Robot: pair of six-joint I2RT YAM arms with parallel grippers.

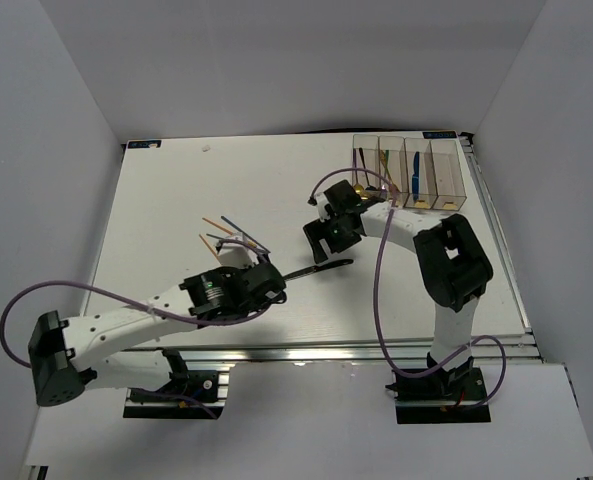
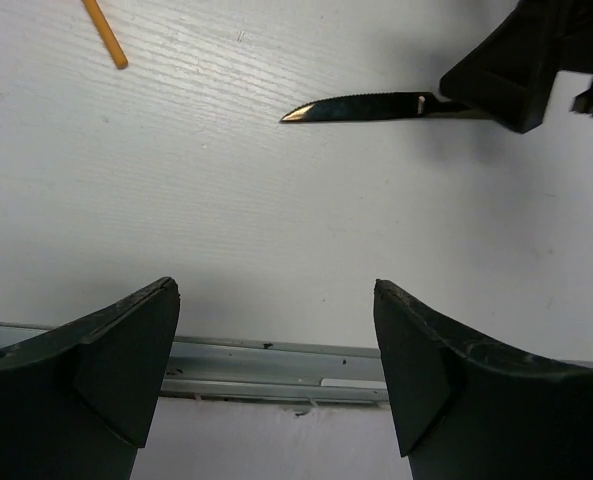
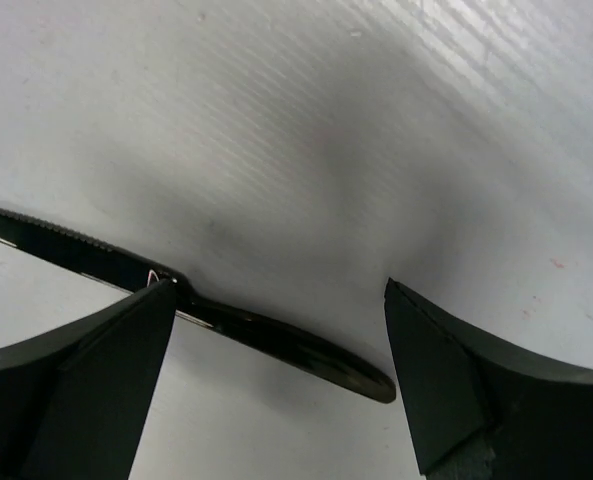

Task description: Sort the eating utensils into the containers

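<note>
Your left gripper (image 2: 276, 290) hangs well above the white table (image 2: 276, 200), close to the metal rail (image 2: 276, 355) at its near edge. Its jaws are wide apart and nothing is between them. Just ahead, a black knife (image 2: 361, 107) lies flat on the table, its serrated tip toward that gripper. Your right gripper (image 3: 278, 290) hovers over the knife's handle, jaws equally wide and straddling it without closing. Whether a finger touches the handle cannot be told. An orange chopstick (image 2: 106, 35) lies beyond the left gripper, one of a loose bunch of orange and blue chopsticks (image 1: 231, 232). The containers (image 1: 444, 170), a row of clear bins, stand at the table's far right corner, well apart from the knife. A blue utensil (image 1: 414, 175) stands in the third bin from the left.
</note>
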